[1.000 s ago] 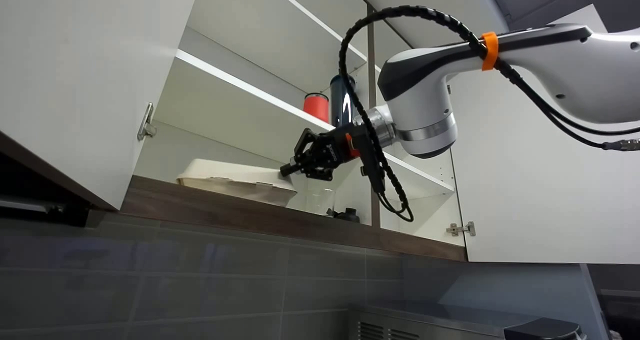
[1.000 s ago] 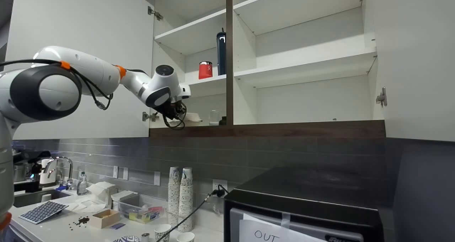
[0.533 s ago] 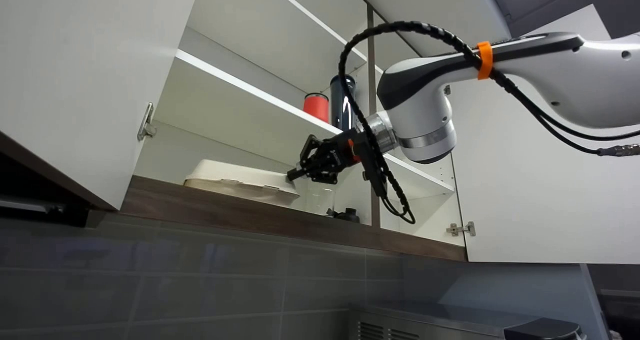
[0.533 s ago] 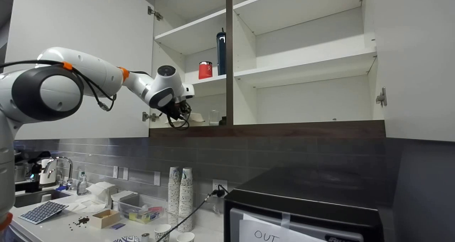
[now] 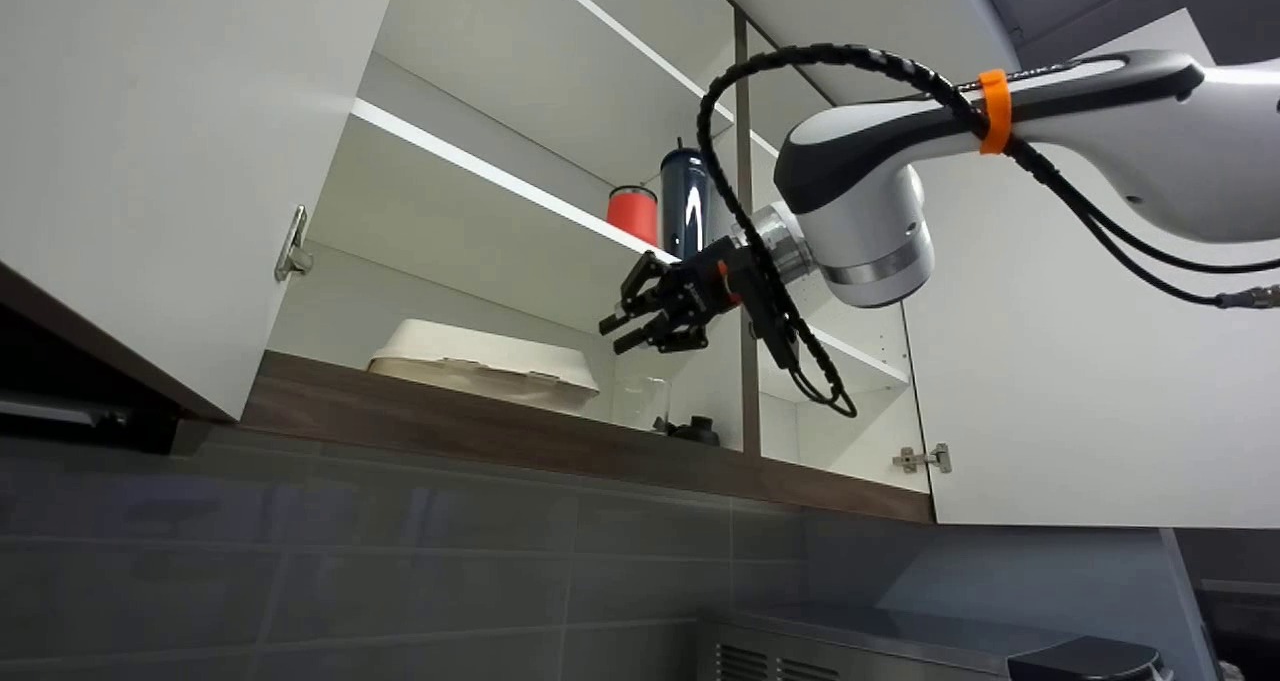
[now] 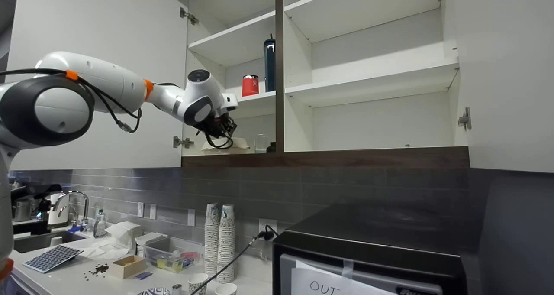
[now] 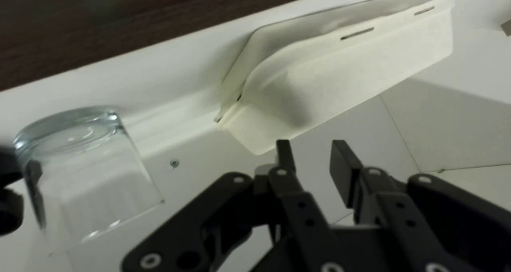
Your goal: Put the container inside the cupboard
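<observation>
The container (image 5: 485, 361), a white shallow tub with a lid, lies on the lowest shelf inside the open cupboard (image 5: 480, 418), just behind its dark wood front edge. It shows partly behind my cable in an exterior view (image 6: 240, 146) and whole in the wrist view (image 7: 351, 72). My gripper (image 5: 616, 334) is open and empty, above and to the right of the container there, apart from it. In the wrist view my two fingertips (image 7: 309, 154) stand apart with only the cupboard's white inner surface between them.
A clear glass (image 5: 640, 404) and a black item (image 5: 697, 431) stand beside the container. A red cup (image 5: 632, 214) and a dark bottle (image 5: 684, 201) stand on the shelf above. Open doors (image 5: 150, 141) flank the cupboard. A microwave (image 6: 372, 238) is below.
The container shifted slightly right in an exterior view with my gripper at its corner, then stayed still. My gripper has since opened and moved up and away from it.
</observation>
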Tool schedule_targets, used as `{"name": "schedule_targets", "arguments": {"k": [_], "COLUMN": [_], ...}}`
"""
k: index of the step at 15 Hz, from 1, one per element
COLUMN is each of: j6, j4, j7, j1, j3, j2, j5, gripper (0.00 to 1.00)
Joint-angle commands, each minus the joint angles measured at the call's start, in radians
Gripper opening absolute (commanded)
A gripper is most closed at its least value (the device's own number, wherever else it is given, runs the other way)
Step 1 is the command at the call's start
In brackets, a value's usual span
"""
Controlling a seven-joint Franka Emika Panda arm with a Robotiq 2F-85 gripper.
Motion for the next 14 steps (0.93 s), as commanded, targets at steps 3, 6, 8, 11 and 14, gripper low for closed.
{"name": "schedule_targets", "arguments": {"k": [3,6,8,11,14], "j6": [-0.271,-0.537,-0.689,-0.853,-0.860], "j4": [-0.025,0.006,0.032,0.075,0.077], "j7": [0.142,0.084,0.048,0.030,0.037], "j1": [-0.072,-0.051,-0.049,-0.055,-0.061], "j3": [-0.006,-0.045,-0.058,-0.061,-0.056], "j2": [-0.166,-0.230,-0.252,-0.260,-0.263], "j5": [-0.297,-0.285,-0.274,-0.283,-0.269], "gripper": [0.78,1.00,1.00,1.00,1.00]}}
